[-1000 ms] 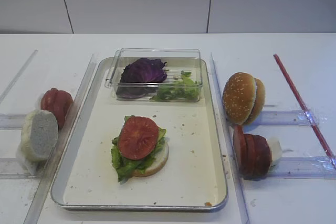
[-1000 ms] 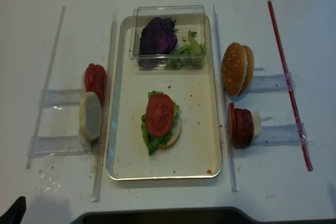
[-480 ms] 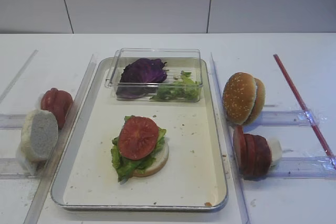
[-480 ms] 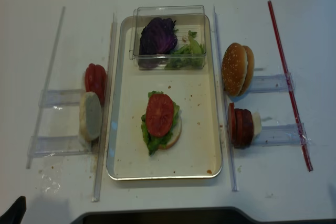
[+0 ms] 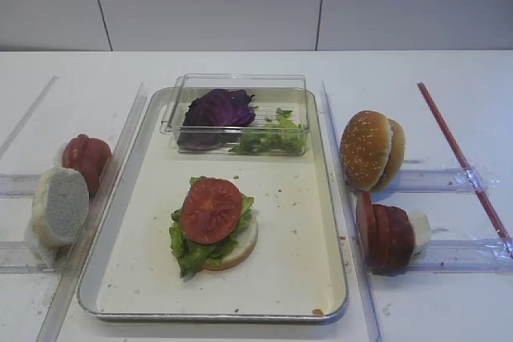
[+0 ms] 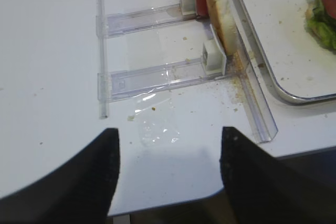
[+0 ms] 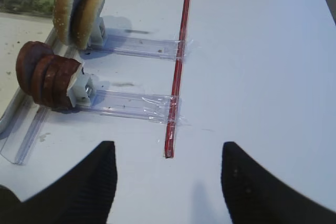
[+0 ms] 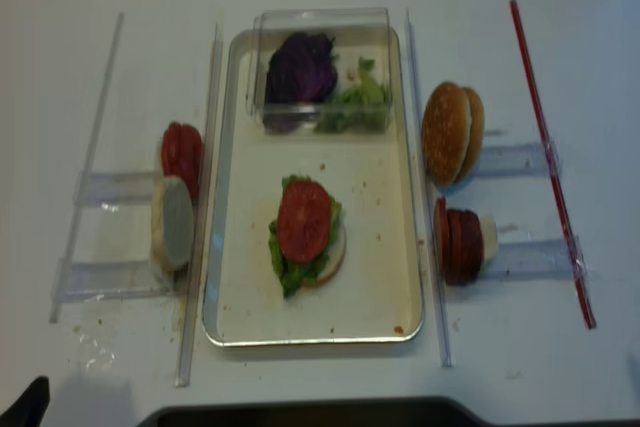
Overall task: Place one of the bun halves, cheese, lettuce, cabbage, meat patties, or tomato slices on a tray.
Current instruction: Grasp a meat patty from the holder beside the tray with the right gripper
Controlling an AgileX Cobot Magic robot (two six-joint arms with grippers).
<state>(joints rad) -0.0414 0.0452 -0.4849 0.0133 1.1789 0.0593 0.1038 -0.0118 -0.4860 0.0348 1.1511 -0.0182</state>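
The silvery tray [image 5: 313, 222] holds a pale bun half topped with lettuce [image 5: 186, 247] and a tomato slice [image 5: 211, 210]. Cabbage [image 5: 218, 108] and more lettuce [image 5: 272, 140] lie in a clear box at the tray's far end. Right of the tray stand sesame bun halves [image 5: 370, 150] and meat patties [image 5: 385, 234]. To its left are tomato slices [image 5: 86, 159] and a pale bun half [image 5: 60, 206]. Cheese is out of view. My right gripper [image 7: 167, 145] is open over bare table, near the patties [image 7: 44, 80]. My left gripper [image 6: 169, 129] is open above the table's front edge.
A red stick [image 5: 461, 158] lies taped across clear plastic rails [image 5: 449, 180] at the far right. Long clear plastic strips [image 5: 120, 166] flank the tray on both sides. Crumbs and a scrap of clear film [image 6: 157, 127] lie by the left rails [image 6: 152, 74].
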